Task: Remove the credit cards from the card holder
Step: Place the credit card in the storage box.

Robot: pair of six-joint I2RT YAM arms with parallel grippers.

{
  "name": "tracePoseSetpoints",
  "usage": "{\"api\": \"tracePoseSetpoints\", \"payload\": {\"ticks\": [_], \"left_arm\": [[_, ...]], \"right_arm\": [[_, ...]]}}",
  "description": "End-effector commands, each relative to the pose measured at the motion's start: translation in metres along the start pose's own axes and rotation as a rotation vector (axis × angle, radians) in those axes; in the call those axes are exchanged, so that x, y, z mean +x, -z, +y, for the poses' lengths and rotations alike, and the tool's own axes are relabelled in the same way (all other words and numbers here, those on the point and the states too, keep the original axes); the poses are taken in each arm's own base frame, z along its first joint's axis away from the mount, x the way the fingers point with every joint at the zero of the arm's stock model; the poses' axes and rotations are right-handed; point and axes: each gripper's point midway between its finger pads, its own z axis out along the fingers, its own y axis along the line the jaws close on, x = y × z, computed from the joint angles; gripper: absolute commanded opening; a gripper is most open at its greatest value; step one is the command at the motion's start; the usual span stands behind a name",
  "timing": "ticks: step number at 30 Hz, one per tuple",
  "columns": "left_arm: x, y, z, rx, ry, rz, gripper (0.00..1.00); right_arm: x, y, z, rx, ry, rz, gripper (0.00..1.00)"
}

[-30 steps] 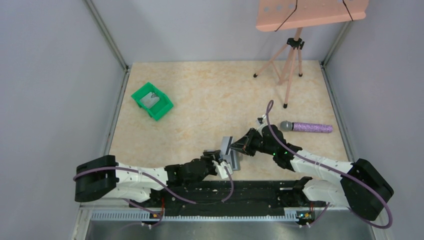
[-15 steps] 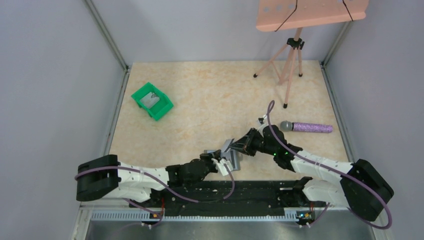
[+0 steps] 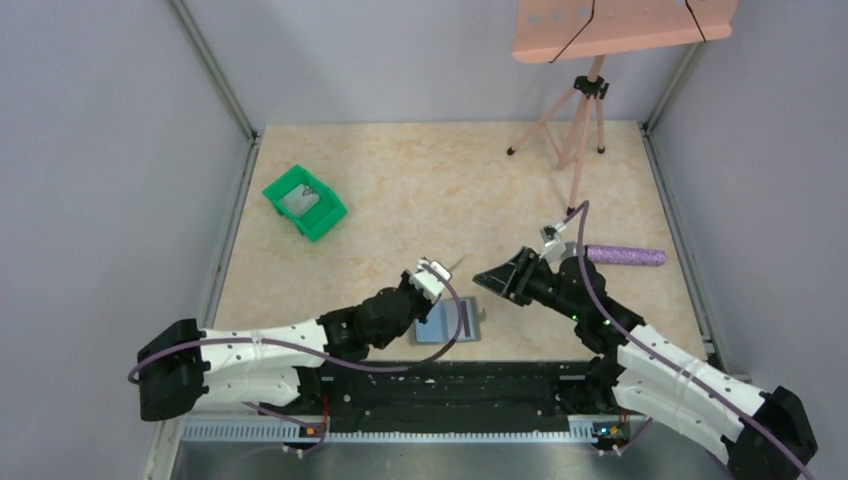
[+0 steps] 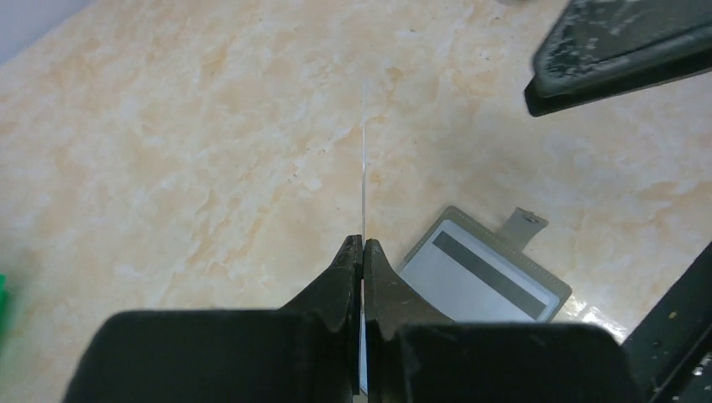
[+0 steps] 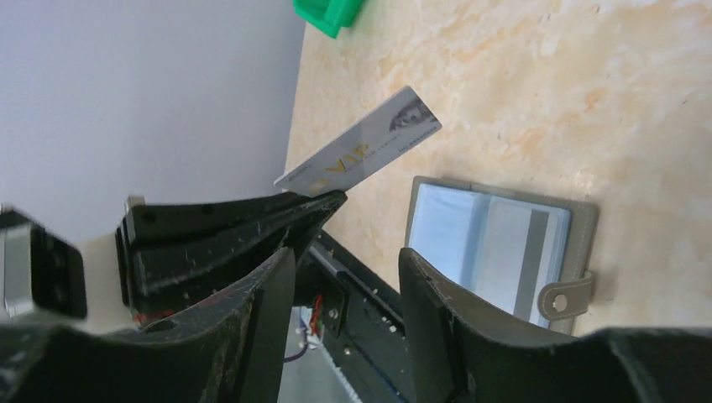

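Top external view: green bin [image 3: 305, 203] by the worktop's [image 3: 420, 170] left edge; left gripper [image 4: 362, 248] clamped on a VIP card [image 5: 361, 155], lifted above the card holder [image 3: 447, 323], which lies open at near-edge centre; right gripper [image 3: 488, 280] jaws apart, empty; microphone [image 3: 620, 255] near right edge.

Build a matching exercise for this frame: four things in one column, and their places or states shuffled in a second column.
Things:
1. card holder
2. card
3. green bin
4. right fingers

Places or states:
A. pinched in the left fingers
B. open, nothing between them
C. lying open on the table
D. near the table's left edge, away from both arms

Pairs: 1-C, 2-A, 3-D, 4-B
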Motion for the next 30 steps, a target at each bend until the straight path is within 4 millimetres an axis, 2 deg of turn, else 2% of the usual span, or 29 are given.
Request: {"api": "tracePoseSetpoints", "payload": {"ticks": [1, 5, 8, 10, 13, 18, 23, 30], "left_arm": [[-0.020, 0.004, -0.010, 0.110, 0.218, 0.020, 0.00], [-0.033, 0.009, -0.006, 0.140, 0.289, 0.038, 0.00], [-0.036, 0.007, 0.015, 0.091, 0.474, 0.076, 0.00], [-0.031, 0.008, 0.033, 0.035, 0.576, 0.117, 0.00], [-0.026, 0.012, 0.075, -0.111, 0.700, 0.128, 0.00], [-0.014, 0.016, 0.138, -0.252, 0.887, 0.120, 0.00], [0.004, 0.019, 0.206, -0.404, 0.973, 0.155, 0.00], [-0.003, 0.044, 0.310, -0.536, 1.163, -0.034, 0.00]], "right_arm": [[-0.021, 0.013, 0.001, 0.004, 0.182, -0.106, 0.49], [-0.030, 0.025, 0.007, -0.007, 0.378, -0.140, 0.49], [-0.040, 0.034, 0.012, 0.010, 0.427, -0.179, 0.50], [-0.040, 0.037, 0.018, -0.023, 0.428, -0.192, 0.50], [-0.038, 0.037, 0.019, -0.056, 0.392, -0.203, 0.50], [-0.026, 0.030, -0.003, -0.025, 0.322, -0.175, 0.49], [-0.015, 0.024, -0.020, -0.004, 0.284, -0.145, 0.62], [-0.019, 0.020, -0.030, 0.070, 0.337, -0.131, 0.81]]}}
